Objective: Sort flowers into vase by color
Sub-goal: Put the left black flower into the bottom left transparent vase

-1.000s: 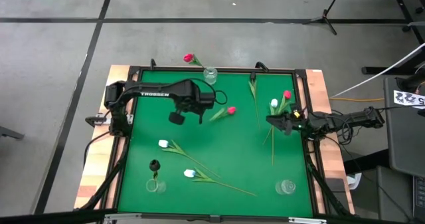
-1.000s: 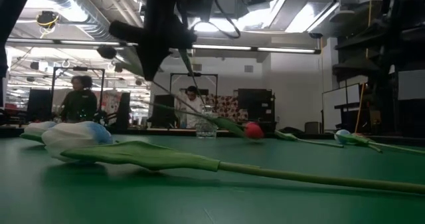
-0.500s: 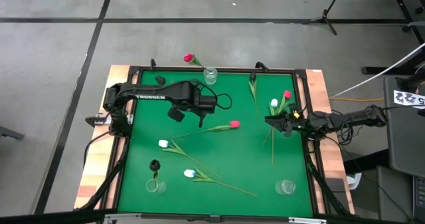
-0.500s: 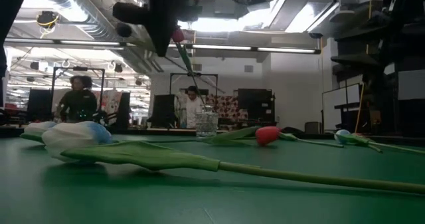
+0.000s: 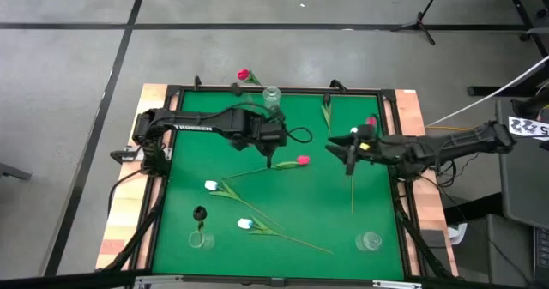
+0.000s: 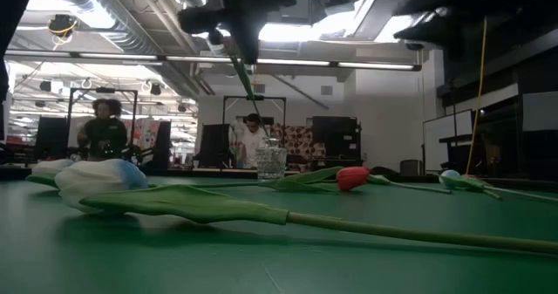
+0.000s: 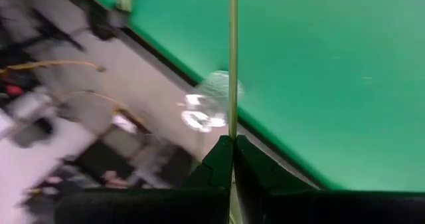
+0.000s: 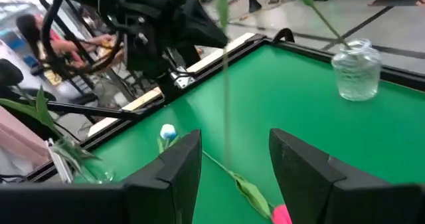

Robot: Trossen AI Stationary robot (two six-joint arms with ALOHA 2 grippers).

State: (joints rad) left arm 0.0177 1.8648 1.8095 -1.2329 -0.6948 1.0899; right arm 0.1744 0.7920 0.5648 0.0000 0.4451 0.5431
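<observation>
A pink tulip [image 5: 302, 160] stretches across the green table's middle. In the low view its head [image 6: 350, 178] and leaf look down at table level. My left gripper [image 5: 262, 123] stands raised above it, shut on the stem of a dark flower. My right gripper [image 5: 350, 156] hovers right of the head, raised and open with nothing between its fingers [image 8: 295, 164]. A glass vase [image 5: 272, 96] at the far edge holds a red tulip [image 5: 244, 74]. Another vase [image 5: 202, 238] near left holds a dark flower [image 5: 199, 213]. My left gripper [image 7: 232, 141] pinches the thin green stem [image 7: 232, 84] between its two shut fingers. The stem runs straight on past the fingertips, in the air in front of the table's edge. The fingers slant down from above. The pink tulip rests on the table.
Two white tulips [image 5: 211, 185] [image 5: 244, 224] lie near left with long stems. A pink one [image 5: 371, 121] and loose stems lie by the right rim under my right arm. An empty vase [image 5: 369, 240] stands near right. People stand in the room beyond the table.
My left gripper has risen, rolled and shifted toward the table's right, staying shut. The pink tulip swung from hanging short beside it to stretched out, its head moving toward the near edge. My right gripper lifted off the right rim and reached toward the middle, jaws unchanged.
</observation>
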